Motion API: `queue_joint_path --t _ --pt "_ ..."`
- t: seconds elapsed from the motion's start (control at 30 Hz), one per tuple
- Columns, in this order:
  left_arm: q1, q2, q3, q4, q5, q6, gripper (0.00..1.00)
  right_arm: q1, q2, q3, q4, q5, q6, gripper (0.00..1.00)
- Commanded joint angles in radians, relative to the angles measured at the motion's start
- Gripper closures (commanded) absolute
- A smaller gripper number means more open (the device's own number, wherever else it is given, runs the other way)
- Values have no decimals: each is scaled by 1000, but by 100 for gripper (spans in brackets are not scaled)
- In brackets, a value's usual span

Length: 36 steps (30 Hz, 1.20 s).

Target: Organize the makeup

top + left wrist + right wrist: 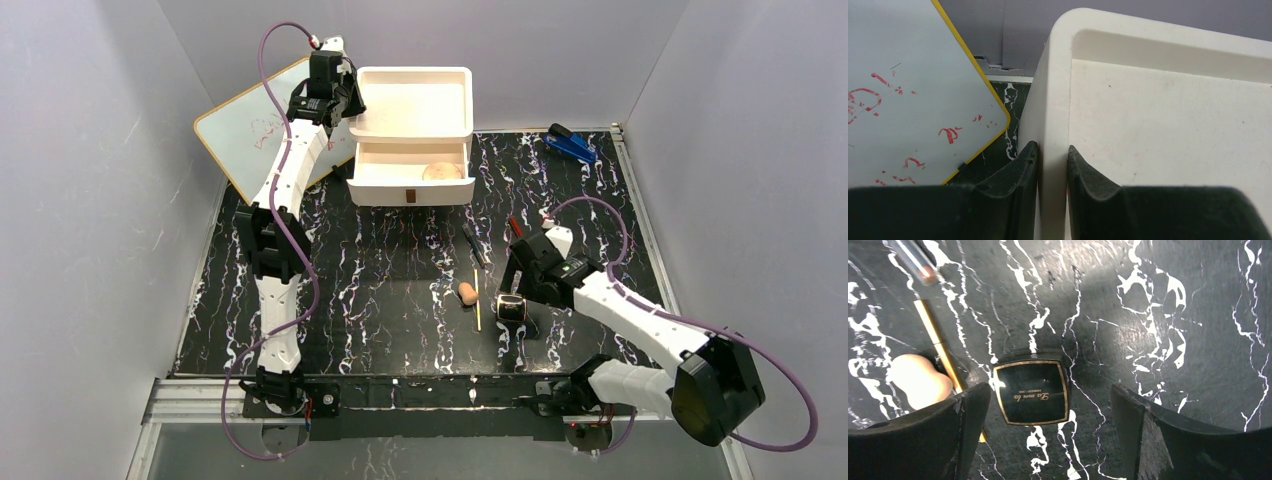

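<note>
My right gripper is open and hovers just above the black gold-rimmed square compact. In the right wrist view the compact lies flat between my open fingers, nearer the left one. The tan egg-shaped sponge and the thin yellow stick lie just left of it. A black pencil and a red one lie behind. The pinkish-tan disc sits in the open lower drawer. My left gripper is shut on the left wall of the white drawer box.
The white drawer box stands at the back centre with its lower drawer pulled out. A yellow-edged whiteboard leans at the back left. A blue clip-like object lies at the back right. Grey walls enclose the black marbled table.
</note>
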Motion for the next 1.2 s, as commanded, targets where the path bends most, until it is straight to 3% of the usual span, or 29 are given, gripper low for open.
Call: queue_joint_path --t 0.0,0.77,0.93,1.07,1.17 --pt "-21 -4 24 21 47 -39 100 10 49 6 -66 17 113 1" --pt "-23 -2 26 21 46 -32 100 152 230 -20 44 4 165 2" --pt "-22 -4 26 20 47 -31 100 152 260 -46 59 -3 177 13" --pt "-22 -5 25 21 49 -31 100 152 278 -78 100 -26 187 33" --pt "-23 -5 25 20 50 -31 100 152 293 -97 130 -36 186 41"
